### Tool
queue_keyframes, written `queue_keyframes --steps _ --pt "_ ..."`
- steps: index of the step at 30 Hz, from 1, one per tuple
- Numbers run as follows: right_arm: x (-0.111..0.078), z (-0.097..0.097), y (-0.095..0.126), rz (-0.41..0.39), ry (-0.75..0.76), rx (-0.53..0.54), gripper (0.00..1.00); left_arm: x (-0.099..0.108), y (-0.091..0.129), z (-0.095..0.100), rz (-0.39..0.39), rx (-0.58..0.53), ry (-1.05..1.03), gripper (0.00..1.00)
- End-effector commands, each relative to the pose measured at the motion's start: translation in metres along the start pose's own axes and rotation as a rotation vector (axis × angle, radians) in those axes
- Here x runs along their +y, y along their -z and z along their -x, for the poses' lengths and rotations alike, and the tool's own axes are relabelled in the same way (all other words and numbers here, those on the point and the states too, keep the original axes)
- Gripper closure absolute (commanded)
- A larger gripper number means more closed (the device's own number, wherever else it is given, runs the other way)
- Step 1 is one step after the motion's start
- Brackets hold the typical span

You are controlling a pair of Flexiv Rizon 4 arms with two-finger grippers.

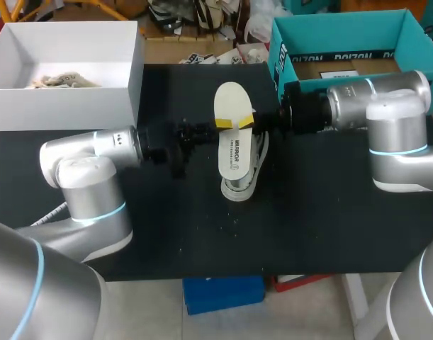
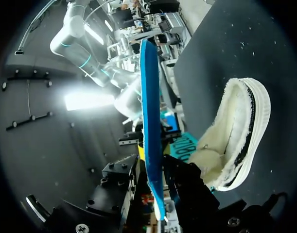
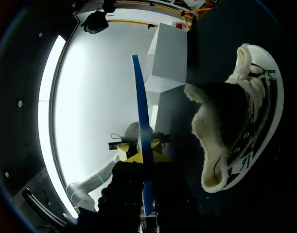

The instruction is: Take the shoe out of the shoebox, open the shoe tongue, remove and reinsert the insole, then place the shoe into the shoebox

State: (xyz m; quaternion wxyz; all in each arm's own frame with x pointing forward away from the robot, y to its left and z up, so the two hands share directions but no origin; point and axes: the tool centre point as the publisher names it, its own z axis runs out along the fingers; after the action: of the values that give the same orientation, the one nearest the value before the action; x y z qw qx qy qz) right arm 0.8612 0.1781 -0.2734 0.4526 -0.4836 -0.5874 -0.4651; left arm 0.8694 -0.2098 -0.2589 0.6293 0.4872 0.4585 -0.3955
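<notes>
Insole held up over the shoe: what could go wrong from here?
The right gripper pinches the insole near one edge and the left gripper is closing on it; uneven pulls could bend it or let it slip. The shoe lies unheld on the table, so pushing the insole back in might shove it away.

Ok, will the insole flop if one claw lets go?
Probably not much: the insole is pinched only partway along by the right claw, yet edge-on in the wrist views it looks nearly straight. It also looks thin, so it is likely light and bendable under a push.
</notes>
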Motion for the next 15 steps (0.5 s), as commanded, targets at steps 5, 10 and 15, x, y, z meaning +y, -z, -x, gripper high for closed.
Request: queue_keyframes --steps 5,10,15 --pt "0.0005 0.0003 -0.0008 -0.001 -0.001 -0.001 1.00 -0.0006 -0.0048 -0.0015 0.003 0.020 -0.004 0.84" --pt "0.0005 0.0003 -0.0008 -0.001 -0.001 -0.001 1.00 -0.0007 -0.0076 -0.0038 -0.003 0.028 0.001 1.00" --pt "0.0005 0.0003 -0.0008 -0.001 -0.001 -0.001 1.00 -0.0011 -0.0094 -0.0037 -0.018 0.044 0.007 1.00"
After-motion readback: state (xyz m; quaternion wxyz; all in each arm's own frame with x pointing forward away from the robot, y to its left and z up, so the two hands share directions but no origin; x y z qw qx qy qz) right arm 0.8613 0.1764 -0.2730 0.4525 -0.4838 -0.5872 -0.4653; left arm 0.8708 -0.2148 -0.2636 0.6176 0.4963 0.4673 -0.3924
